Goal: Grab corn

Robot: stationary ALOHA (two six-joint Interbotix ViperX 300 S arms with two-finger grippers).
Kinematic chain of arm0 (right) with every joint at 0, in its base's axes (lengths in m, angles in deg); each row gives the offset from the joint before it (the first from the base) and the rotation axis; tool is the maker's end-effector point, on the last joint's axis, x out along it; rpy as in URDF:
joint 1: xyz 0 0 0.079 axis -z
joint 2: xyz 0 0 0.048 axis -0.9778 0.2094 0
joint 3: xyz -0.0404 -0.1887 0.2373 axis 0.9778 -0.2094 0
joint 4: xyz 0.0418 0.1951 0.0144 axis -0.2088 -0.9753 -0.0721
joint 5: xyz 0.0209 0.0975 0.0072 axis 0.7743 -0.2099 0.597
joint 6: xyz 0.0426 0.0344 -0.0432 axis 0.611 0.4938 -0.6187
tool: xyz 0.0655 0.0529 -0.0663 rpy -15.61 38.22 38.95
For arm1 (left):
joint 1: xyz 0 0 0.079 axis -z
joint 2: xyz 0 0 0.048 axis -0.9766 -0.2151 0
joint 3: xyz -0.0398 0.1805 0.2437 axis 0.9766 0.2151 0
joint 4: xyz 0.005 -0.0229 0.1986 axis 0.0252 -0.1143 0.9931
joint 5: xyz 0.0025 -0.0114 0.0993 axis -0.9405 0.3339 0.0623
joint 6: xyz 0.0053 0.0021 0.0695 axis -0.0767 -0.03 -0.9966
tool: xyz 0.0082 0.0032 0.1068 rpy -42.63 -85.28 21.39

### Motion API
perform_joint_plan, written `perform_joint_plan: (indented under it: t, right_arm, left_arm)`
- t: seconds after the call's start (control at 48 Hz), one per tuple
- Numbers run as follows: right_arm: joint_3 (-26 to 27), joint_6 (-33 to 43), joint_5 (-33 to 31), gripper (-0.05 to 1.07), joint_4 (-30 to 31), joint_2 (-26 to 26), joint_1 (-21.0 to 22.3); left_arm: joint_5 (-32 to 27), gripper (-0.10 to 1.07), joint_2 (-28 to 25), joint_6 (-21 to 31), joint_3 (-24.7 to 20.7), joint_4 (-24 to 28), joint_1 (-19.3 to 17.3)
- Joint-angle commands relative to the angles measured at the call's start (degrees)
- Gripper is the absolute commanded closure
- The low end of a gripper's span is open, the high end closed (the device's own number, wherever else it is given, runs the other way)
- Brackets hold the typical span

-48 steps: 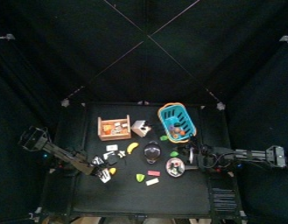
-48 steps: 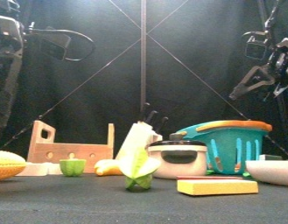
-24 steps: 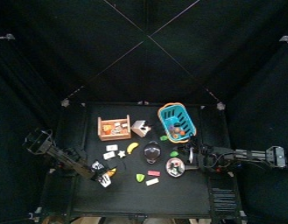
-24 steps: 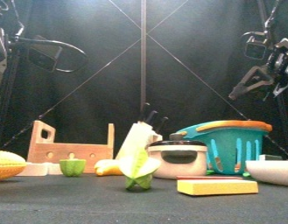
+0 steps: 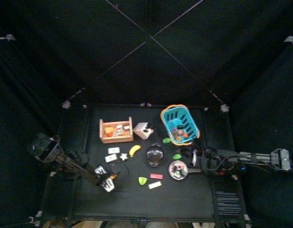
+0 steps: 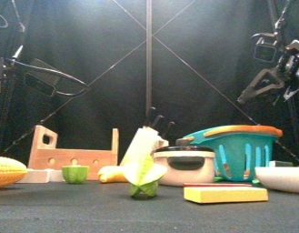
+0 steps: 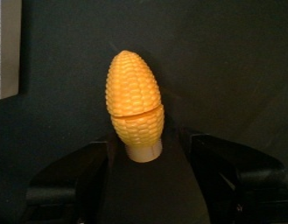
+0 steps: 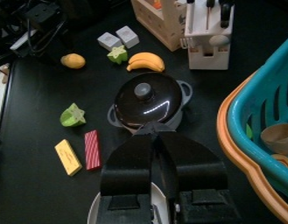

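Lying on the black table point(image 5: 184, 207), the corn point(image 7: 136, 103) sits toward 8 o'clock of the spread of toys, right at the left gripper point(image 7: 140, 159). The left wrist view shows its blunt end tucked between the two jaws, which stand apart on either side of it; whether they actually press the cob I cannot tell. In the front view the corn point(image 6: 8, 169) shows at the far 9 o'clock edge, low on the table. From above, the left gripper point(image 5: 107, 183) reaches in from 8 o'clock.

The right gripper point(image 8: 154, 159) hangs at 3 o'clock of the table, its jaws drawn together with nothing between them, just above a white pan near a black pot with a lid point(image 8: 150, 99). Near that pot, the right wrist view shows a banana point(image 8: 145, 61), a green piece point(image 8: 73, 115), a pale yellow block point(image 8: 67, 157) with a red strip point(image 8: 92, 149) beside it, and the teal basket point(image 8: 254, 101).

A wooden rack point(image 5: 115, 131) stands at 11 o'clock of the group, the basket point(image 5: 178, 123) at 1 o'clock. The right arm point(image 5: 249, 160) lies along the 3 o'clock side.
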Motion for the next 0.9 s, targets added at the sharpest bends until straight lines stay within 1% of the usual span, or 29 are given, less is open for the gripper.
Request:
perform_joint_plan:
  t: [0.0,0.208,0.458,0.542,0.708,0.875]
  right_arm:
    - [1.1,-0.1,0.4,1.01,-0.1,0.4,0.2]
    - [0.9,-0.1,0.4,1.01,-0.1,0.4,0.2]
    - [0.6,-0.1,0.4,1.01,-0.3,0.4,0.2]
    - [0.6,-0.1,0.4,1.01,-0.3,0.4,0.2]
    - [0.6,-0.1,0.4,1.01,-0.3,0.5,0.2]
    - [0.6,-0.1,0.4,1.01,-0.3,1.1,0.3]
  left_arm:
    - [0.9,0.1,0.2,0.1,-0.3,0.4,-0.2]
    - [1.7,0.24,0.2,0.2,0.3,1.8,-0.4]
    - [2.0,0.37,0.4,0.1,0.3,5.0,-1.8]
    - [1.9,0.39,1.2,-0.1,0.2,6.9,-2.0]
    - [1.9,0.39,5.4,-0.7,0.2,12.9,-3.1]
    - [2.0,0.39,12.0,-0.6,0.8,18.5,-5.2]
